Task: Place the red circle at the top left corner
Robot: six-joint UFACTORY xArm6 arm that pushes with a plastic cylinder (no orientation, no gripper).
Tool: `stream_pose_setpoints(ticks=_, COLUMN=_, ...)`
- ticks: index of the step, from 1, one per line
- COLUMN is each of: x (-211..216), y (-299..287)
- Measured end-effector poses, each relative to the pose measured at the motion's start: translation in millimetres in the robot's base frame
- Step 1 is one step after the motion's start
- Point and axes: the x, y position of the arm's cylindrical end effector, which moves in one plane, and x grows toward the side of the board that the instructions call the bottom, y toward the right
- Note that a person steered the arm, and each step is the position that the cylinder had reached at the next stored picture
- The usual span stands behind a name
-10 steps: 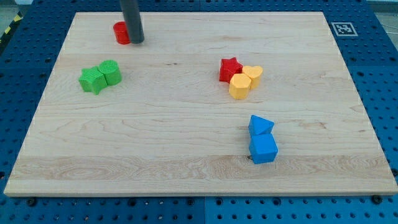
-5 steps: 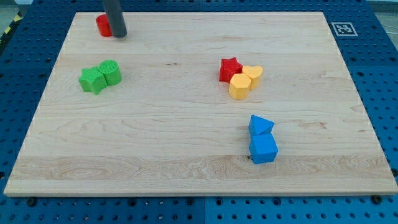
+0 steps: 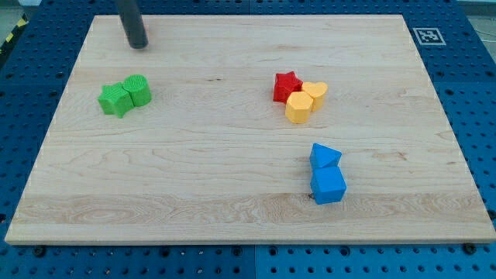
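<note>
My tip (image 3: 138, 46) rests on the wooden board (image 3: 232, 178) near its top left corner. The dark rod rises from it out of the view's top. The red circle does not show in this view; the spot where it last showed is covered by the rod. No block is visible touching the tip.
A green star (image 3: 115, 100) and a green cylinder (image 3: 139, 89) touch each other below the tip. A red star (image 3: 287, 86), a yellow heart (image 3: 315, 91) and a yellow hexagon (image 3: 298, 108) cluster at centre right. A blue triangle (image 3: 324, 156) and a blue cube (image 3: 328, 186) sit lower right.
The rod has slid left and toward the view's top, pushing the red circle along. The circle showed beside the rod before; now it is out of sight.
</note>
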Motion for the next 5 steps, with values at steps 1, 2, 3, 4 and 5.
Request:
stream_pose_setpoints(ticks=1, x=38.4, y=29.6)
stream_pose_setpoints(ticks=2, x=68.0, y=63.2)
stream_pose_setpoints(ticks=3, x=102.1, y=95.8)
stream_pose_setpoints(ticks=4, x=136.9, y=127.9)
stream_pose_setpoints(ticks=5, x=156.8, y=155.5)
